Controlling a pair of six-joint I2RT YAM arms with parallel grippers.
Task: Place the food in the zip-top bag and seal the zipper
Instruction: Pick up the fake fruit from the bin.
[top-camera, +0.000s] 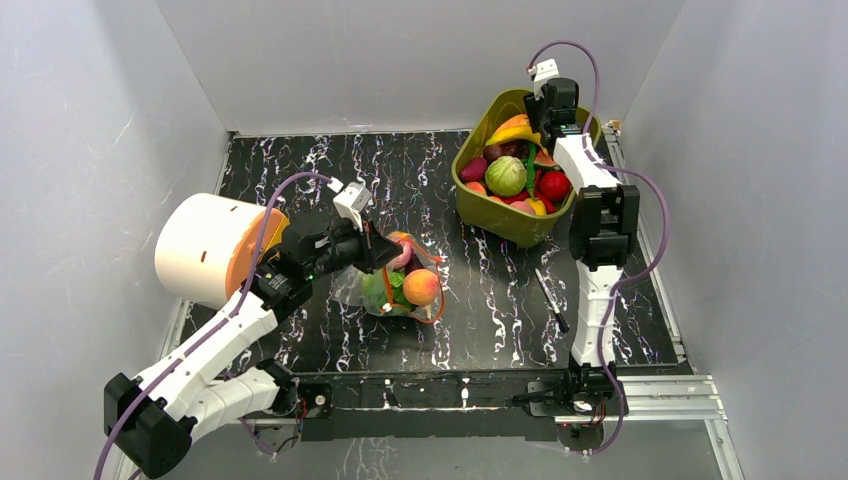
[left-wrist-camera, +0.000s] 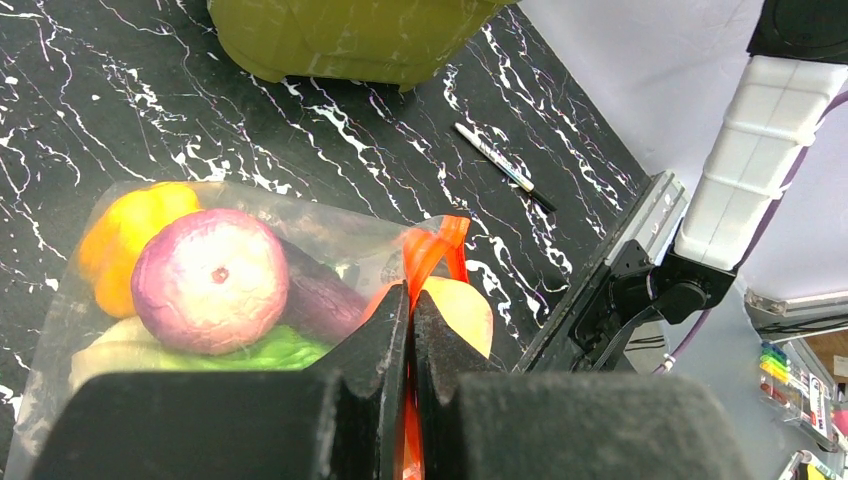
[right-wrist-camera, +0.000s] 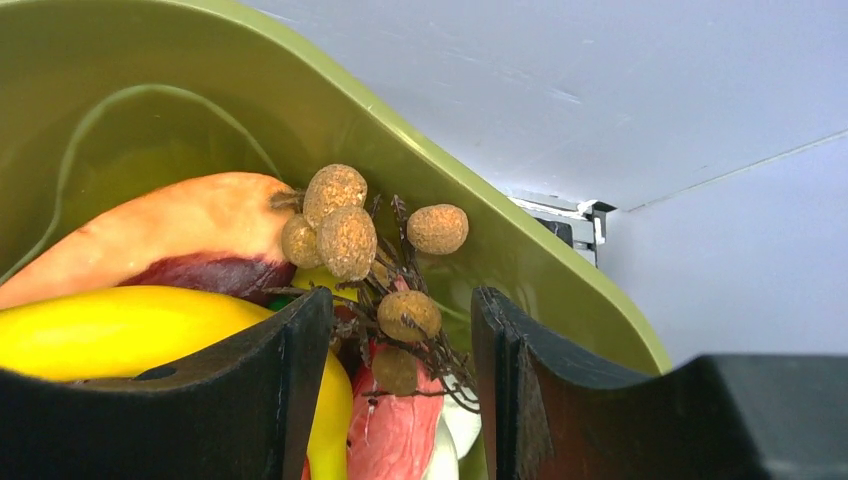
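Top view, zip-top bag: you see it held up mid-table with food inside, a peach at its near edge.
Top view, left gripper: it sits at the bag's mouth.
Top view, right gripper: it is down in the olive-green tub, well apart from the bag; a pen lies near that arm.
Left wrist, left gripper: your jaws are pressed together on the zipper.
Left wrist, contents: a purple onion, a yellow pepper and an eggplant lie under the plastic.
Right wrist, right gripper: your fingers stand apart, with the twiggy stem of a brown berry cluster between them.
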